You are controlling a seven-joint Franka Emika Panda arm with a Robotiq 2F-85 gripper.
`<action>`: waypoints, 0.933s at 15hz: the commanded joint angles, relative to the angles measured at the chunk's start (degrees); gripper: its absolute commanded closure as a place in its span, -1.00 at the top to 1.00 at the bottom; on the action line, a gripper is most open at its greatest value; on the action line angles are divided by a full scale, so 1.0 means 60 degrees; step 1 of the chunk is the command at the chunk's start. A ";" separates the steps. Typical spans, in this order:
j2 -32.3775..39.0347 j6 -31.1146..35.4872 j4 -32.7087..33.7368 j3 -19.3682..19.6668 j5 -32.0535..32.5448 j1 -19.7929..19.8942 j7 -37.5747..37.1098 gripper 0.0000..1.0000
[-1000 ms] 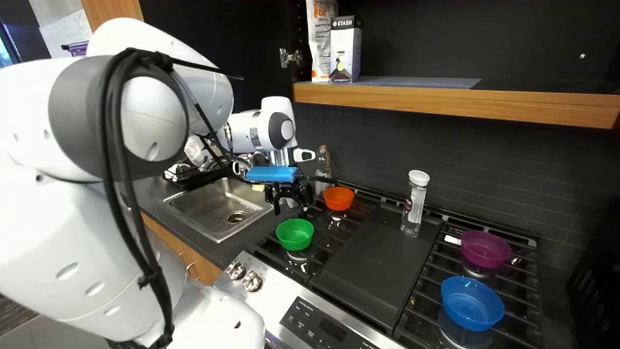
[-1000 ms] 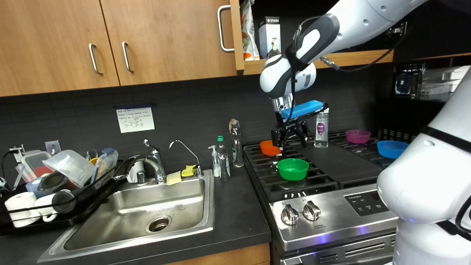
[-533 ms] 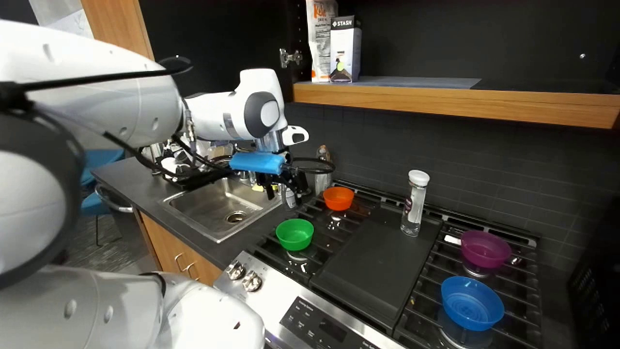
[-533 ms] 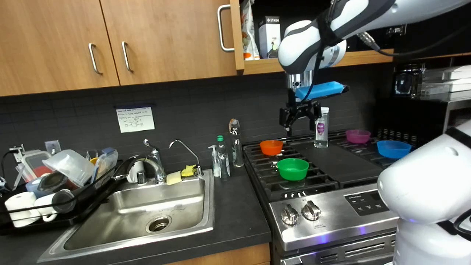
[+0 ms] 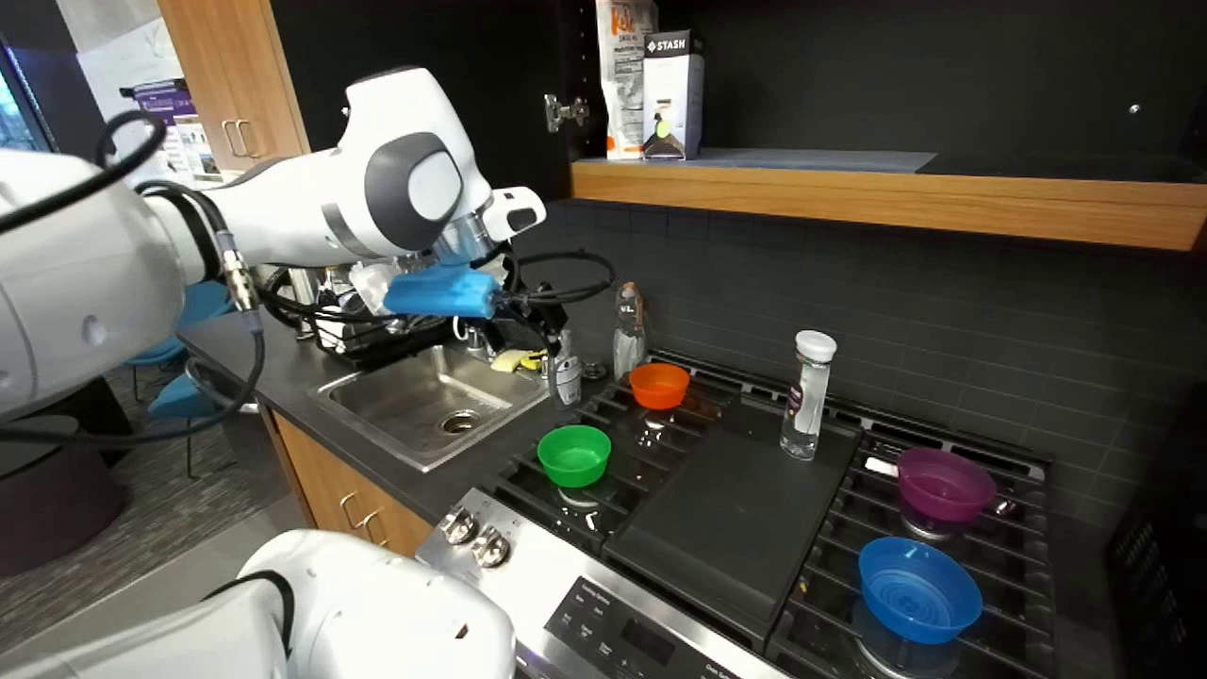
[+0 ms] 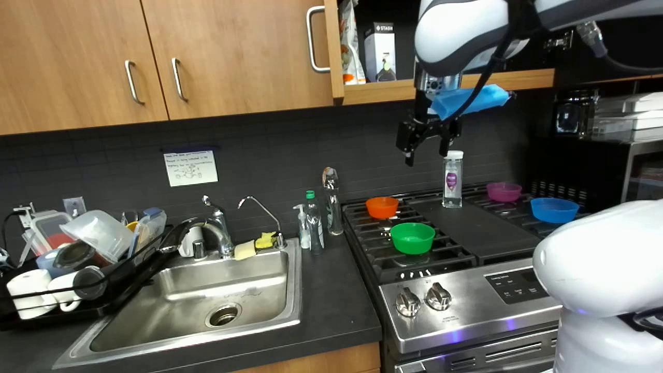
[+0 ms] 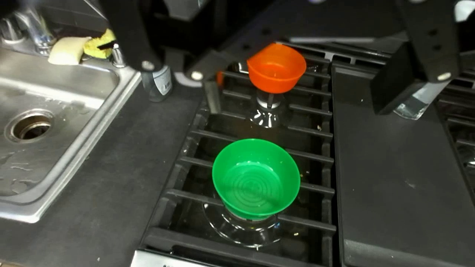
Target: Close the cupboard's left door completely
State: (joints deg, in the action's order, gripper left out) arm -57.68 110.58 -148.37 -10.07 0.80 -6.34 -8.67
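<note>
The pincer (image 6: 427,157) hangs spread wide. Up and left of it in an exterior view, the swung-open left door (image 6: 335,57) shows nearly edge-on, its top cut off. Above the pincer, the arm (image 6: 448,33) hides part of the cupboard (image 6: 380,92).

We are observing a round green plastic bowl (image 7: 256,178) and a round orange plastic bowl (image 7: 277,70) on black metal grates (image 7: 308,222).
</note>
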 commanded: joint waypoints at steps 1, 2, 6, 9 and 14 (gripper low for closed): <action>-0.0884 0.0430 -0.0145 -0.0134 -0.0043 -0.0072 -0.0039 1.00; -0.1048 0.0572 -0.0124 -0.0191 -0.0038 -0.0071 -0.0050 1.00; -0.1572 0.1159 0.0130 -0.0522 -0.0176 -0.0157 -0.0193 1.00; -0.1915 0.1635 0.0302 -0.0770 -0.0246 -0.0138 -0.0383 1.00; -0.2230 0.2422 0.0651 -0.1072 -0.0217 0.0101 -0.0814 1.00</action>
State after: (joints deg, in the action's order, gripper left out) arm -70.60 122.67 -145.84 -15.82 -0.07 -7.09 -12.41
